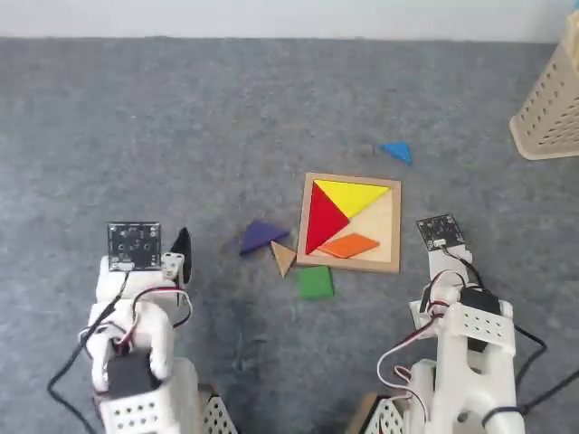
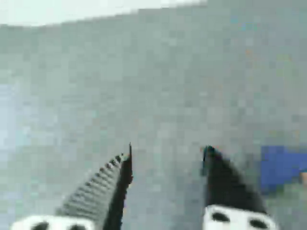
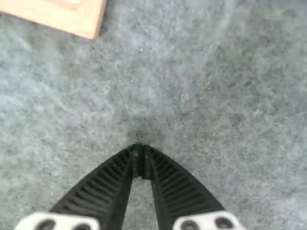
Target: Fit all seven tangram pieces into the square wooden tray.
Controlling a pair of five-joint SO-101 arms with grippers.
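The left hand (image 2: pixel 168 153) gaped open, empty, the purple piece (image 1: pixel 262 236) near its tip; the right hand (image 3: pixel 139 147) sat pinched closed, empty, the tray (image 3: pixel 72 21) just ahead.

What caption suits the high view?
Yellow triangle, red triangle and orange piece in the wooden tray; purple triangle, tan triangle, green square and blue triangle outside it.

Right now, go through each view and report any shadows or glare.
High view: even light, no glare on the tray, and the loose green piece casts hardly any shadow. Right wrist view: one small dark patch of shadow on the carpet just ahead of the shut right gripper. Left wrist view: a pale bright band beyond the carpet, no hard shadow around the open left gripper.
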